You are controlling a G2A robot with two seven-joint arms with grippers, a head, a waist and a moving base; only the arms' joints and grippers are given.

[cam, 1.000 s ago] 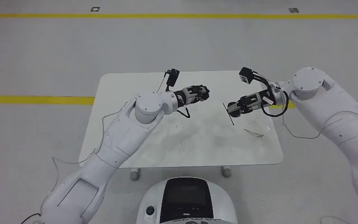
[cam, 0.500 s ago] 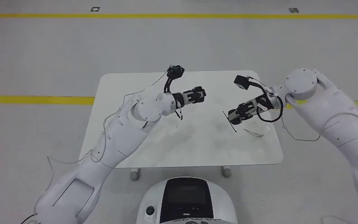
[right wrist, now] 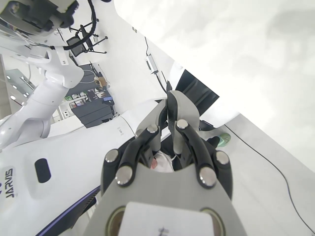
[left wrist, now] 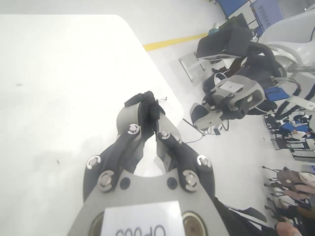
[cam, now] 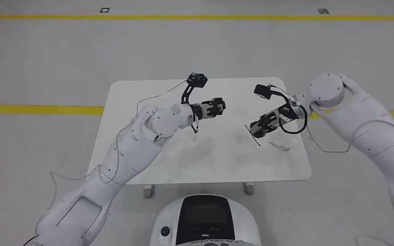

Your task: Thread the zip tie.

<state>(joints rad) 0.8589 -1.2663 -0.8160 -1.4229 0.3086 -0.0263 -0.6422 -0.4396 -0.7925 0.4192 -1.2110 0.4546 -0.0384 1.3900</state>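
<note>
My right gripper [cam: 257,128] is shut on a thin black zip tie [cam: 253,135], held above the right half of the white table [cam: 154,160]. The tie's strip sticks out past the fingertips; it shows edge-on between the pads [right wrist: 168,99] and as a fine line [left wrist: 194,127] under that gripper [left wrist: 196,117]. My left gripper [cam: 220,106] hovers over the table's middle, about a hand's width from the right one. Its jaws are shut on a small black piece [left wrist: 147,105], apparently a zip tie's end. The two grippers point toward each other without touching.
A thin, dark loose tie [cam: 280,146] and a small clear scrap [cam: 294,141] lie on the table under the right arm. The table's right edge [cam: 306,154] is close behind the right gripper. A black loop [cam: 196,126] hangs at the right wrist.
The right gripper has dropped nearer the table and shifted slightly toward the front with its tie. The left gripper has drawn back a little to the left, and its wrist has turned.
</note>
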